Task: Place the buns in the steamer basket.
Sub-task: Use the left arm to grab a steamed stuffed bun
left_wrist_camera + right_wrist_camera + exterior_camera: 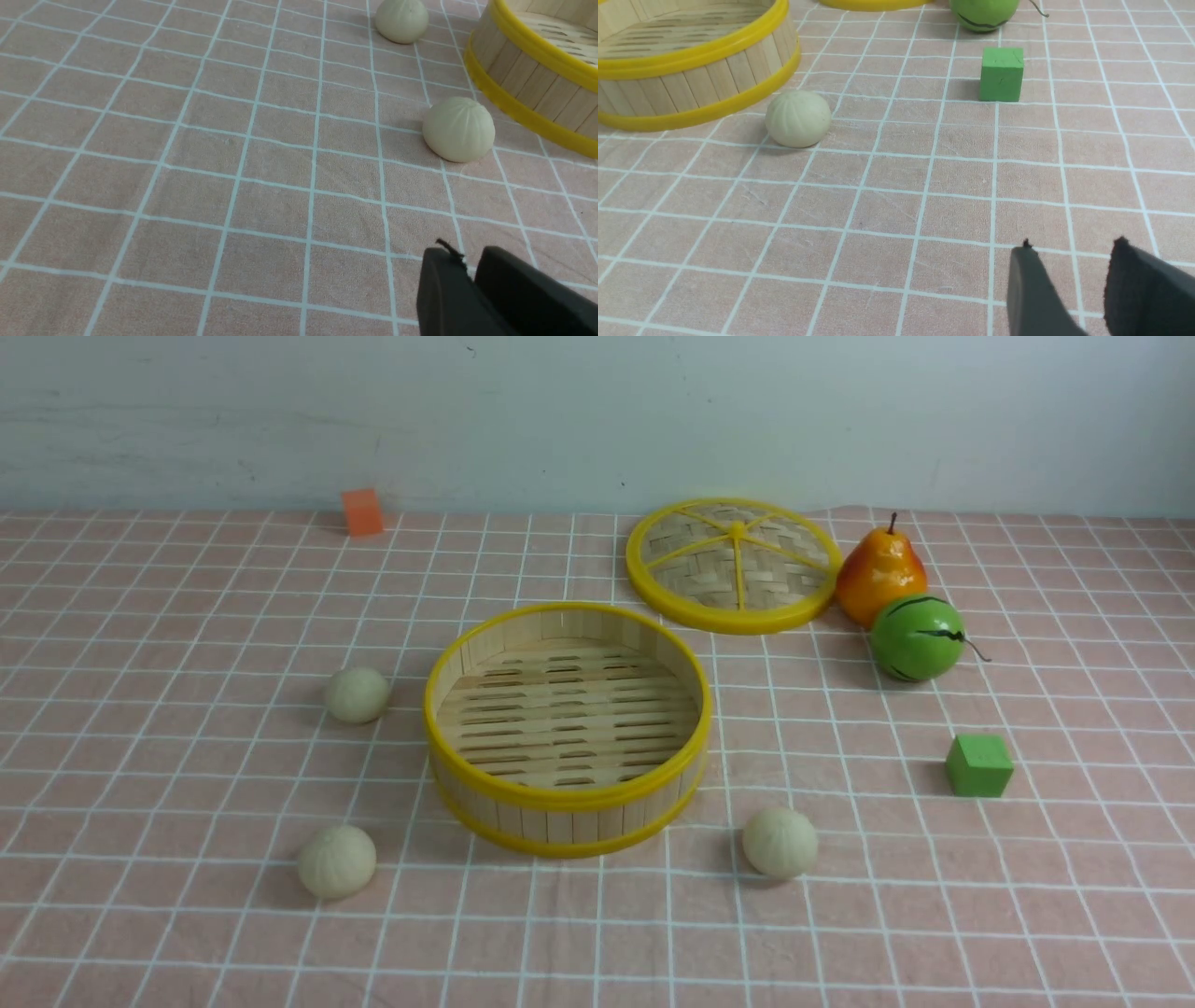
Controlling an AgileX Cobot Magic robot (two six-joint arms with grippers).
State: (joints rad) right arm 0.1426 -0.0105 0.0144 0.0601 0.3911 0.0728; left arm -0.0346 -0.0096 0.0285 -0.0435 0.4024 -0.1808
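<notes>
Three buns (357,694) are lying on the checked cloth (187,616) outside the steamer basket (568,796).
Two are sitting to its left and one at its front right. The right gripper (1073,249) is hanging parted and empty; I cannot tell the left gripper jaws' state.
</notes>
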